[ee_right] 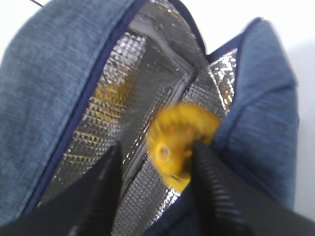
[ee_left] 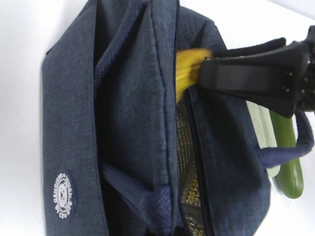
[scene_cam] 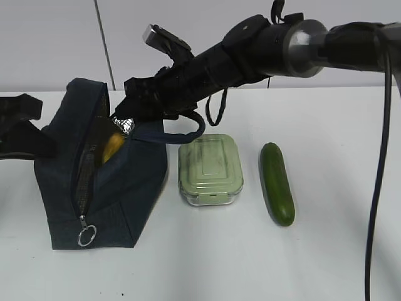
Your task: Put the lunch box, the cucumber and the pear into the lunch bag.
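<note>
The navy lunch bag (scene_cam: 125,188) lies on the left of the white table with its top zipper open and its silver lining showing. My right gripper (ee_right: 156,152) reaches across into the opening (scene_cam: 125,122), jaws apart. The yellow pear (ee_right: 179,140) is blurred against the right finger, inside the bag mouth (scene_cam: 113,147). My left gripper (scene_cam: 31,125) is at the bag's left edge, and bunched fabric and a strap (ee_left: 162,211) run into its jaws. The lunch box (scene_cam: 210,169) with its sage-green lid and the cucumber (scene_cam: 277,183) lie to the right of the bag.
The silver ring pull (scene_cam: 86,236) hangs at the near end of the zipper. The bag's loop handle (scene_cam: 188,135) lies towards the lunch box. The right arm and its cable (scene_cam: 376,188) span the table's back and right side.
</note>
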{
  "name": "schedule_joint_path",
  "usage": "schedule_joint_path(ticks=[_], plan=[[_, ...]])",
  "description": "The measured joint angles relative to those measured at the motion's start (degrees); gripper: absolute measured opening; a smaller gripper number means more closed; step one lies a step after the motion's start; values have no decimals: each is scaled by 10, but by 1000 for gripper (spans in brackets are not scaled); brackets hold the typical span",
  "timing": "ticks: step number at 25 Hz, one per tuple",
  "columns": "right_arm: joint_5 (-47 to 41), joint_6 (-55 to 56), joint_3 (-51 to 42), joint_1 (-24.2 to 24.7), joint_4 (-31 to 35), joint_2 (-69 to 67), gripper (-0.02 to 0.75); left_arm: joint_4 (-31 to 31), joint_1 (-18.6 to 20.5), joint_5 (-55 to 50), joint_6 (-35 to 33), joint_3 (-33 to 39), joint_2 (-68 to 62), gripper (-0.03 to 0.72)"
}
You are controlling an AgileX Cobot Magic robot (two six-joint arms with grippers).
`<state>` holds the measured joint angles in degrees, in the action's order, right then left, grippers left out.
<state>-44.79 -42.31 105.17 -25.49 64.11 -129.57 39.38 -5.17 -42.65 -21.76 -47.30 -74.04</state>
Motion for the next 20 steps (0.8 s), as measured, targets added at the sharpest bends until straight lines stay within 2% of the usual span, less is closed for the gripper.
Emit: schedule_joint_path(ticks=[2,4,7,10,13,17,20], plan=[[-1,-3,8,0,2,-1,430,0,0,0,0,0,0,-13],[-13,-9,23,0,7,-1,488,0,0,0,0,0,0,-13],[-47,-10,61,0,4,-1,512,0,0,-1,0,0,0,-13],[-96,-11,115,4,-31,-1,505,0,0,-1,0,0,0,-13],[-146,36,172,6,-129,5,468,0,0,-2,0,0,0,-13],[-235,166,237,8,-341,13,412,0,0,-3,0,0,0,-13],[-258,277,272,8,-515,14,377,0,0,-3,0,0,0,-13]])
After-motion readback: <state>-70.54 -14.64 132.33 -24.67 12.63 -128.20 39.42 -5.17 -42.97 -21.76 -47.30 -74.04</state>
